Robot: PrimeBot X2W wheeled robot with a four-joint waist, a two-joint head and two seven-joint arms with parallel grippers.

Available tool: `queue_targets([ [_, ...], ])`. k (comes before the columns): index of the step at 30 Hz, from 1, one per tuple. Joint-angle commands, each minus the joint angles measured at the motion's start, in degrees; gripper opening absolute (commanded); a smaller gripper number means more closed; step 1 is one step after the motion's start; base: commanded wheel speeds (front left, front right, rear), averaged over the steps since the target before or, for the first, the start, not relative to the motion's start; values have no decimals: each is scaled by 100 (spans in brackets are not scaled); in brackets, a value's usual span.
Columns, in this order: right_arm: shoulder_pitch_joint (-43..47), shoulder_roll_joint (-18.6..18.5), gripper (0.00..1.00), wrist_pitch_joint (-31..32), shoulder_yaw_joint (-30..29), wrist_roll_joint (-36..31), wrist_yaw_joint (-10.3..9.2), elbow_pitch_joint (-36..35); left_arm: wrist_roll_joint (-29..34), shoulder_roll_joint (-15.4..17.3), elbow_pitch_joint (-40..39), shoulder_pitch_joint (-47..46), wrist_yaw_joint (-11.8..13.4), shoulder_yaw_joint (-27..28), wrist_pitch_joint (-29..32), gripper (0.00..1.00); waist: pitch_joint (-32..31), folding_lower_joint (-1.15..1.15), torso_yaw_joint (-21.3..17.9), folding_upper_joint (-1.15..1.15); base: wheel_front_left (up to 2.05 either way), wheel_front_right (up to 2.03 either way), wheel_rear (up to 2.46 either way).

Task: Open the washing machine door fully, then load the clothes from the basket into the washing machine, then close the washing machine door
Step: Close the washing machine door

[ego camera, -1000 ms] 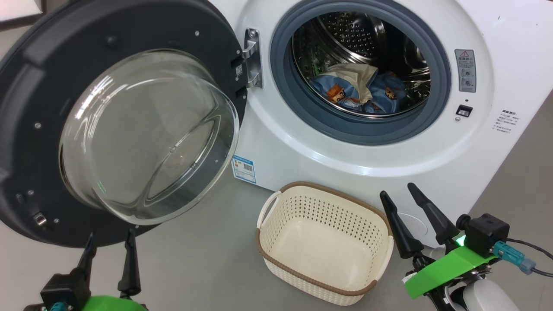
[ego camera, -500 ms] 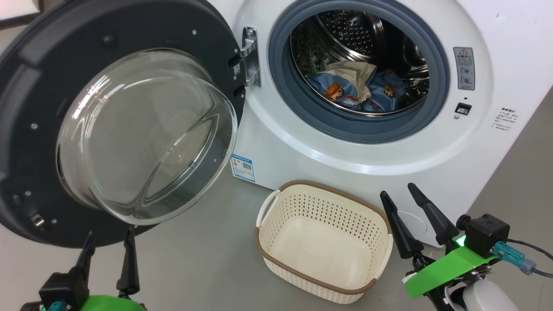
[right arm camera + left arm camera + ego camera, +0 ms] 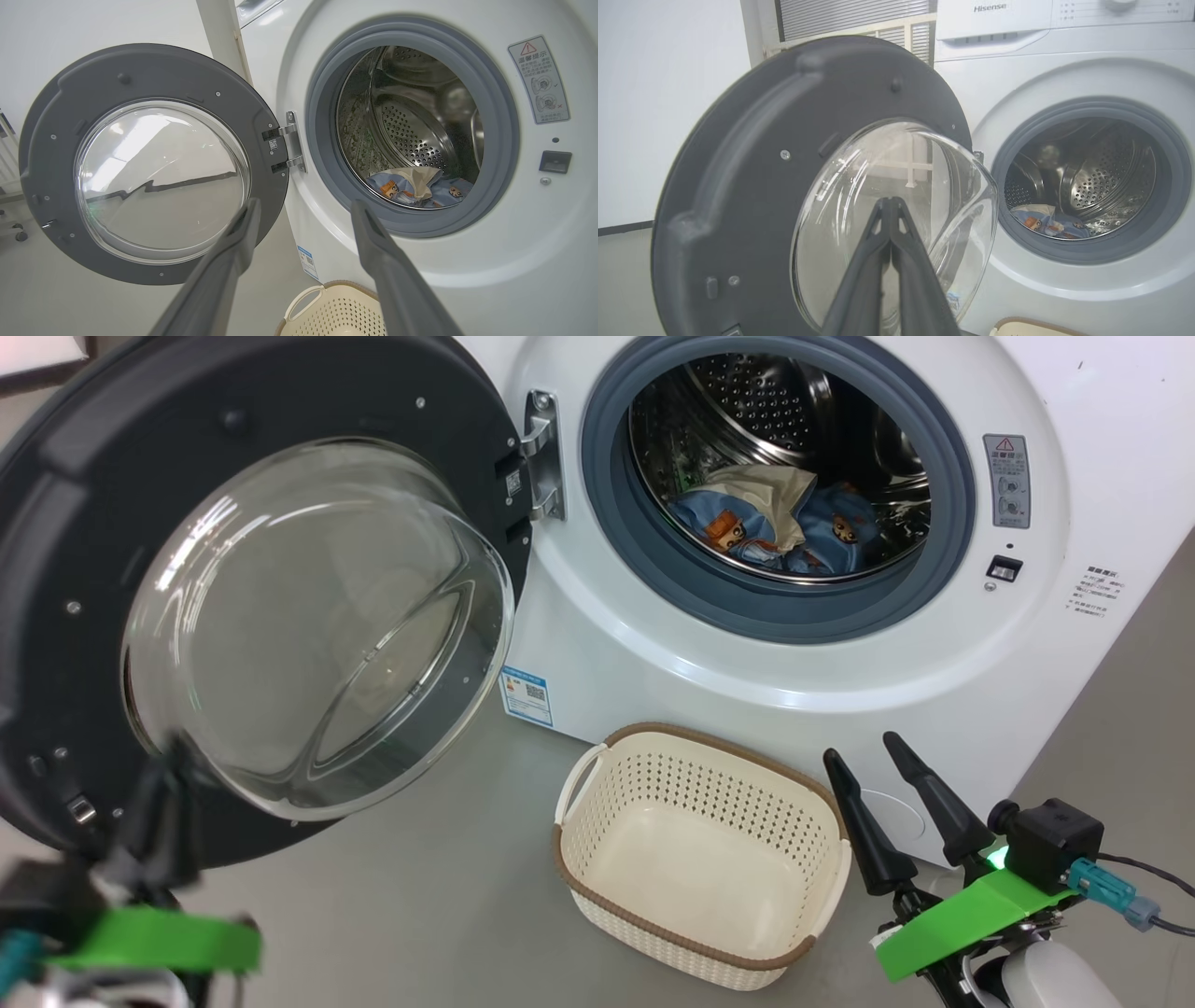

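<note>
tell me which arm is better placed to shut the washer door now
Left, probably. The left gripper, shut, is right in front of the open washing machine door, pointing at it. The open right gripper is over by the empty basket, farther from the door. The clothes lie in the drum.

Clothes (image 3: pixel 775 527) are lying inside the washer (image 3: pixel 653 653), its door (image 3: pixel 56 616) hanging open leftward, the basket (image 3: pixel 714 782) sitting on the floor (image 3: pixel 420 896) before it.
</note>
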Motion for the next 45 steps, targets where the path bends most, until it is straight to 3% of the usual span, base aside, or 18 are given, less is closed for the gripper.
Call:
queue_targets([
  [1, 32, -8, 100, -26, 83, -8, 9, -155, -118, 219, -296, -391, -32, 272, 48, 0, 0, 0, -4, 0, 0, 0, 0],
  [9, 34, -35, 100, -26, 102, -8, 9, -173, -1268, 596, -852, -1207, -100, 939, 620, 0, 43, 0, -99, 0, 0, 0, 0],
  [15, 20, -79, 100, -26, 149, -8, 9, -169, -2431, 854, -629, -1872, -81, 1731, 1087, 0, 92, 0, -242, 0, 0, 0, 0],
  [23, -13, -155, 100, -26, 186, 3, 9, -165, -3595, 1399, 500, -2514, -45, 2585, 1695, 0, 139, 0, -442, 0, 0, 0, 0],
  [33, -157, -299, 100, -26, 309, 30, 9, -170, -4405, 1968, 2399, -3085, -65, 3199, 2046, 0, 336, 0, -693, 0, 0, 0, 0],
  [45, -280, -437, 100, -26, 361, 50, 9, -175, -4725, 2517, 3854, -3402, -119, 3392, 2306, 0, 606, 0, -963, 0, 0, 0, 0],
])
